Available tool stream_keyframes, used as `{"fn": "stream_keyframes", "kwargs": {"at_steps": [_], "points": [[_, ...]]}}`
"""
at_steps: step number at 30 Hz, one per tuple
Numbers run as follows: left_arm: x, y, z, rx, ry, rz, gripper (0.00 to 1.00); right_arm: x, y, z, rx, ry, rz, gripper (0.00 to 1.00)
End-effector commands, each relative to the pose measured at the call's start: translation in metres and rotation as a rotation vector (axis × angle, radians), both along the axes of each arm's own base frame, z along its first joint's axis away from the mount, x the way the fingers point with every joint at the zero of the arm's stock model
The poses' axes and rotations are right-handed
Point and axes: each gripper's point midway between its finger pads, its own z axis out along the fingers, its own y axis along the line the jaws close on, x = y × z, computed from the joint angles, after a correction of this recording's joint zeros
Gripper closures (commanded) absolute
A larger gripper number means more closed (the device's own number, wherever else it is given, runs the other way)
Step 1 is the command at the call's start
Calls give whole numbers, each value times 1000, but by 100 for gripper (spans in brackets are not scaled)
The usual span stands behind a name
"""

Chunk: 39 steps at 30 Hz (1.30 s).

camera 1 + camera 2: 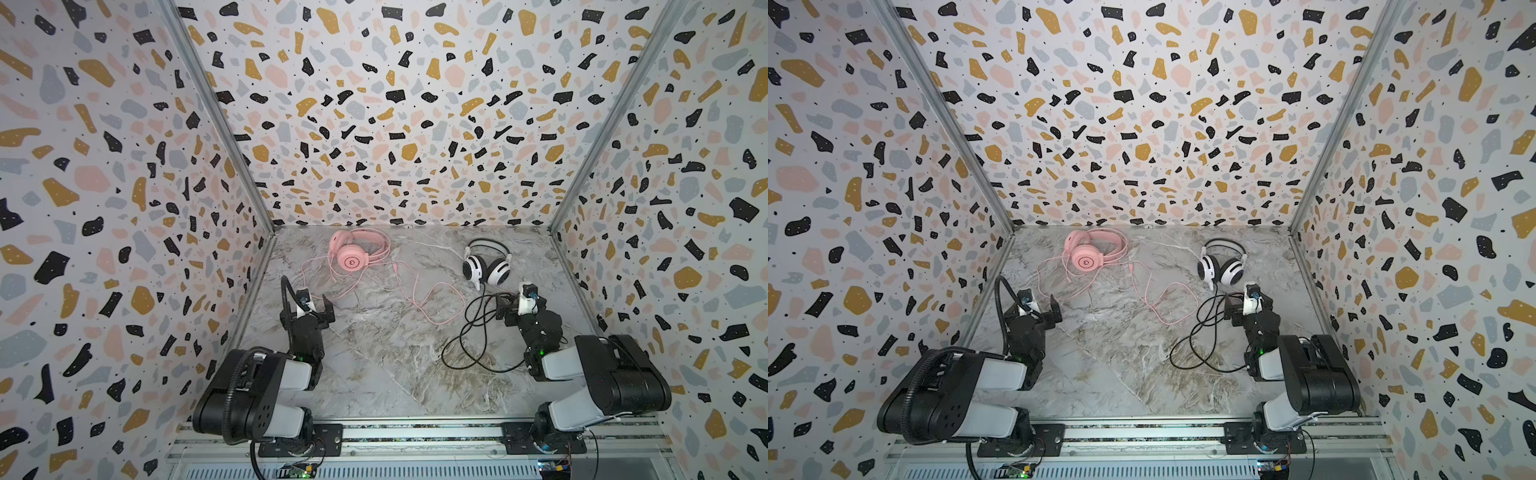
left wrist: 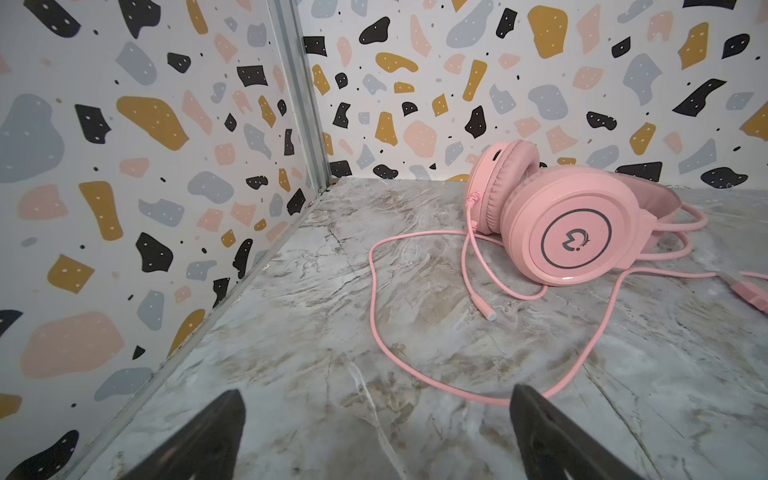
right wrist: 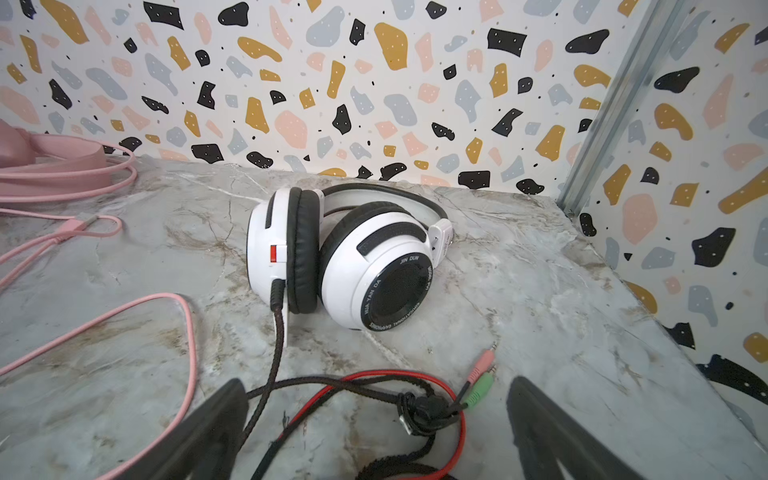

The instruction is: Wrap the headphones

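Marbled desk (image 1: pixel 374 353) first: nearest you, your left fingers (image 2: pixel 540 436) and right fingers (image 3: pixel 208 428) both stand spread wide, holding nothing. Between the right pair lies the plug end of the black cable (image 3: pixel 424 409); a loop of pink cable (image 2: pixel 371 282) runs just ahead of the left pair. Farther back, straight beyond each, sit the pink headset and the white-and-black headset (image 3: pixel 353 266), each nearer its own arm.

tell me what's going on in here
Nothing is held yet. The left fingers are open, facing the pink headset; the right fingers are open above the black cable of the white-and-black headset. That cable and the pink cable lie loose on the marble tabletop, unwrapped.
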Motion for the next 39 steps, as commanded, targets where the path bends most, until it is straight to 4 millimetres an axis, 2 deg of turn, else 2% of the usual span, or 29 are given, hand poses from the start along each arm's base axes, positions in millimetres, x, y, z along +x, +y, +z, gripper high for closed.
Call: {"fn": "stream_keyframes", "kwargs": {"at_steps": [1,39], "points": [[5,0,18,0,-61,0,0,2,1,8,1,-24,2,1],[5,0,18,0,-61,-1,0,-1,3,8,-22,-35,-24,1]]}}
